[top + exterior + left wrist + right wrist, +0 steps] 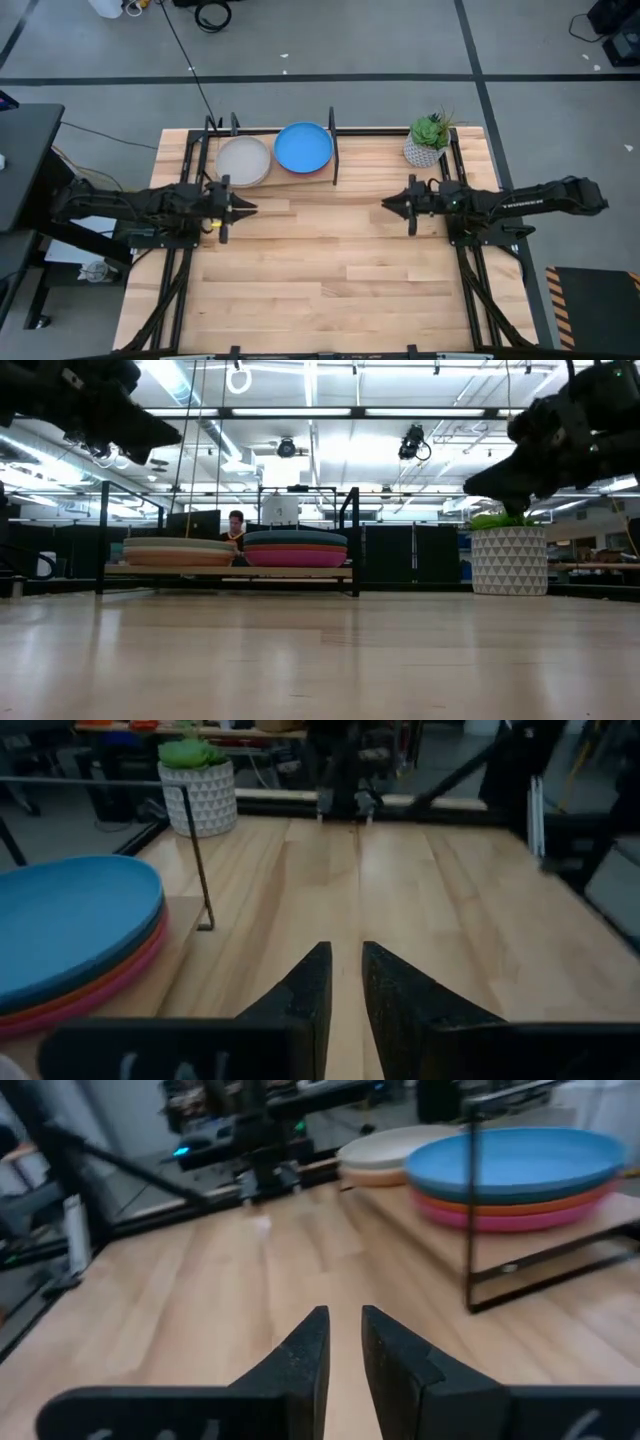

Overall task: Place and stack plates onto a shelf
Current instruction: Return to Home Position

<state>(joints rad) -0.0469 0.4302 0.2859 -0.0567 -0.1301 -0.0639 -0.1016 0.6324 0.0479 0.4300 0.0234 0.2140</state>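
Note:
The shelf stands at the table's far edge and bears two stacks of plates. The left stack has a cream plate on top. The right stack shows a blue plate over an orange and a magenta one. Each stack rests flat on the shelf board. My left gripper hangs over the table's left part, just near of the shelf, pointing right. My right gripper faces it from the right. Both show a narrow gap with nothing between the fingers.
A potted plant in a white patterned pot stands at the far right corner. Thin black posts rise at the shelf's ends. Bare wooden tabletop lies between the grippers and toward the near edge. A person sits beyond the shelf.

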